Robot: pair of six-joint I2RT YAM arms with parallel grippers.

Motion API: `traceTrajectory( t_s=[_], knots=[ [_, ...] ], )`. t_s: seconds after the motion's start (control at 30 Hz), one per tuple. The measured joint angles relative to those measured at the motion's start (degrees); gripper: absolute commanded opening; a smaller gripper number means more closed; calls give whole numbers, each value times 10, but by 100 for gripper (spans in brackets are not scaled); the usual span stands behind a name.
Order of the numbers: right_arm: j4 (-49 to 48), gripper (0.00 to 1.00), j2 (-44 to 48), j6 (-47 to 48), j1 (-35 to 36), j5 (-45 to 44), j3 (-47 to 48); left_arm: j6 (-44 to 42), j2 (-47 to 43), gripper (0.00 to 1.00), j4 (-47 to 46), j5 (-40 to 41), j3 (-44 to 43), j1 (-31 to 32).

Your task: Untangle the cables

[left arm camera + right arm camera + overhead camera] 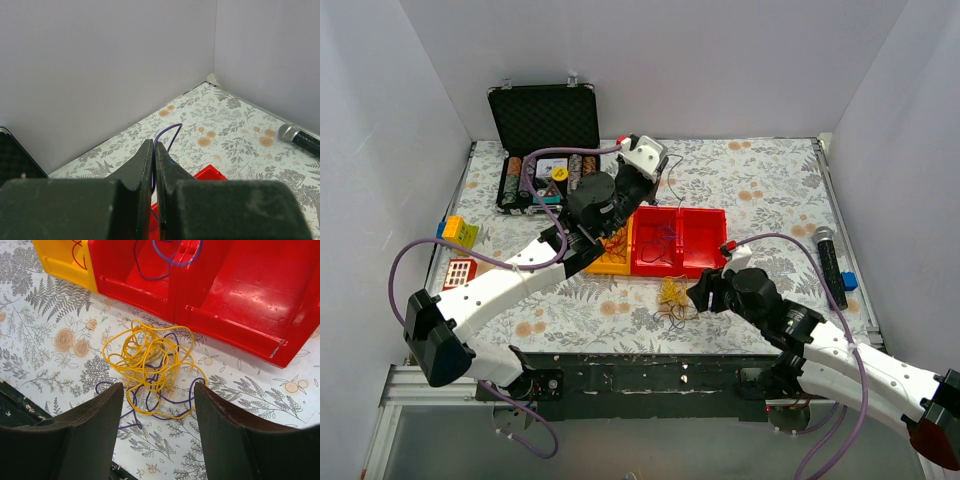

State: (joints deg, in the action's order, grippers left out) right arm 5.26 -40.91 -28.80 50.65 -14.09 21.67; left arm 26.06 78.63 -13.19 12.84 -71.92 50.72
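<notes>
Sprawling on floral tabletop [760, 190] between pale walls [650, 60], cables [150, 365] coiled without clear axis; left hand [154, 150] pinching purple strand [167, 131], right hand [158, 390] apart.

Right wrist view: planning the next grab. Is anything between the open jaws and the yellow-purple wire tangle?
Nothing visible does. The tangle of thin yellow and purple wires lies bare on the floral tablecloth ahead of the right arm's open jaws; the red plastic bins sit beyond it.
</notes>
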Motion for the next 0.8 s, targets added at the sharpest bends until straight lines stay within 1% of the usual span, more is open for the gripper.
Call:
traceTrajectory(
  t_s=[0.17, 0.43, 0.8],
  knots=[
    [10, 67, 16, 0, 0, -10, 0, 10, 3, 0, -12, 4, 10, -9],
    [16, 67, 16, -9, 0, -22, 0, 37, 41, 0, -14, -2, 11, -48],
    [26, 66, 27, -13, 0, -27, -9, 53, 40, 0, -19, -17, 22, -49]
  ],
)
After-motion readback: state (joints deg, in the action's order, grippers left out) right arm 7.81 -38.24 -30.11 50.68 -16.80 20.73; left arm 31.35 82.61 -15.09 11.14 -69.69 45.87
